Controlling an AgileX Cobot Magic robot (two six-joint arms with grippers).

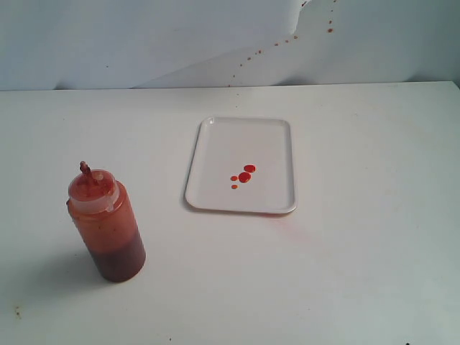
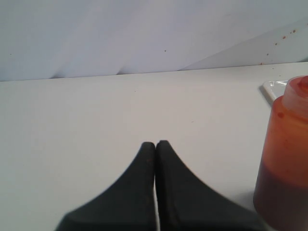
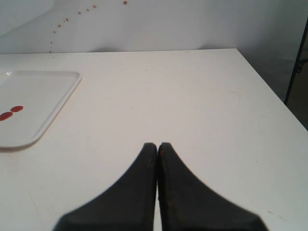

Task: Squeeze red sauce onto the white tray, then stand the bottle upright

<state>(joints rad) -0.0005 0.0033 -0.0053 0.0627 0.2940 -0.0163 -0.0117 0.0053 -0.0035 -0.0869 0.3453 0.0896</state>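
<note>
1 bottle — near left tool

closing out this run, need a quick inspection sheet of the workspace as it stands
surface: white table, a few faint specks and stains.
job's things: bottle stands upright on the table, apart from the white tray; a few red sauce drops lie on the tray.
clutter: nothing seen.
grippers: left gripper shut, empty; right gripper shut, empty.
cables: a black cable hangs beyond the table's right edge.
surroundings: pale backdrop behind the table, with small brown-red specks.
</note>
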